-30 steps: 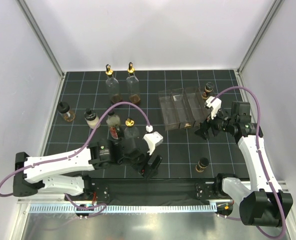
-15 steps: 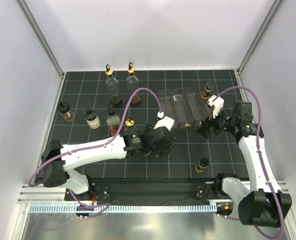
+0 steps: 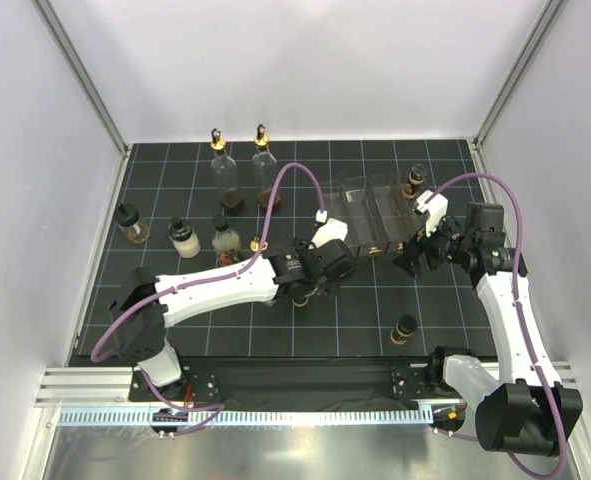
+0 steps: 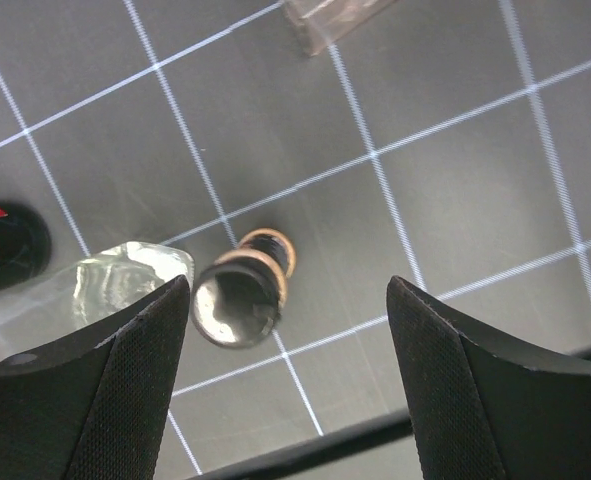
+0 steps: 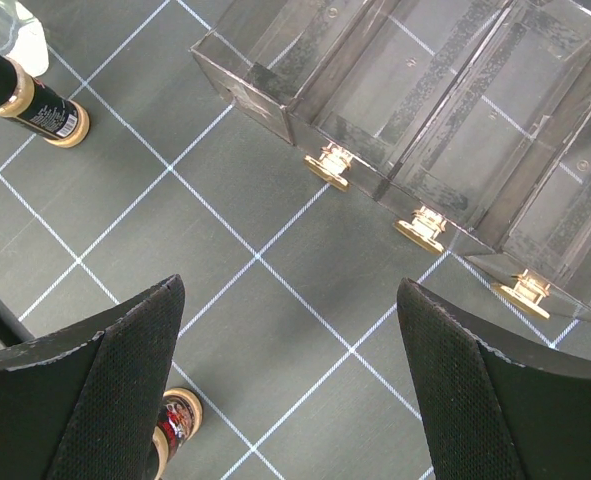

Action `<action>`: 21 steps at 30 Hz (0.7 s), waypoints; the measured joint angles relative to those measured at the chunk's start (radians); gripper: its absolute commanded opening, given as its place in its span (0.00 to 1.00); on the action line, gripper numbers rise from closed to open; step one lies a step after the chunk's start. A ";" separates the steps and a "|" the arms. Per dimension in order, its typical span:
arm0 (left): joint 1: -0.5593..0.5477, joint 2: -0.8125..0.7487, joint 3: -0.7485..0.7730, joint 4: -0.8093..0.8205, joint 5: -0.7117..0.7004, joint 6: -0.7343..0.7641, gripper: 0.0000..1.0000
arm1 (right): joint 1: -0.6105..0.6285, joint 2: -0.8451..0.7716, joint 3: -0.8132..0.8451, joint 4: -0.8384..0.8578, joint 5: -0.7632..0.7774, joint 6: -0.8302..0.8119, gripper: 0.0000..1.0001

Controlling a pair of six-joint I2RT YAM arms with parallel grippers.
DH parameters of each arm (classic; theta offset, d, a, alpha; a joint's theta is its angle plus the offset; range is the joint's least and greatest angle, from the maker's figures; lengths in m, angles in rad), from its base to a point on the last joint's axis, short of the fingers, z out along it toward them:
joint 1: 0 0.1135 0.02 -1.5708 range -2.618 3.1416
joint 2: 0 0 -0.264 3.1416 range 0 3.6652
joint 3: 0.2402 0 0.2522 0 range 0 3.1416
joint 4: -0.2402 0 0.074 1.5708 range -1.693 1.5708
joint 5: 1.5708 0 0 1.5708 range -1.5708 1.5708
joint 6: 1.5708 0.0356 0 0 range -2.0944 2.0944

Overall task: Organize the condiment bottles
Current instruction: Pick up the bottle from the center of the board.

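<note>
Two tall clear condiment bottles with gold pourer tops (image 3: 223, 170) (image 3: 266, 168) stand at the back. A third gold-topped bottle (image 3: 256, 243) (image 4: 240, 297) stands mid-table, partly hidden by my left arm. My left gripper (image 3: 300, 290) (image 4: 289, 298) hovers open over a small dark bottle beside it, still untouched. A black-capped bottle with a red label (image 3: 225, 238) stands to their left. Small dark bottles stand at the left (image 3: 130, 225), behind the rack (image 3: 415, 180) and near the front (image 3: 405, 328) (image 5: 175, 425). My right gripper (image 3: 412, 262) (image 5: 290, 292) is open and holds nothing.
The clear plastic divided rack (image 3: 367, 215) (image 5: 425, 90) lies right of centre, just beyond my right gripper. A pale black-capped bottle (image 3: 183, 238) stands at the left. The small dark bottle (image 5: 25, 95) under my left gripper shows at the right wrist view's top left. Walls close three sides.
My left arm has swung from the front edge up and right to the middle, over a small dark bottle, and its jaws have narrowed a little. The right arm has not moved.
</note>
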 measured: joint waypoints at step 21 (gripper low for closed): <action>0.068 0.109 0.014 -0.038 0.015 0.005 0.68 | -0.005 0.000 0.000 0.000 0.000 0.000 0.87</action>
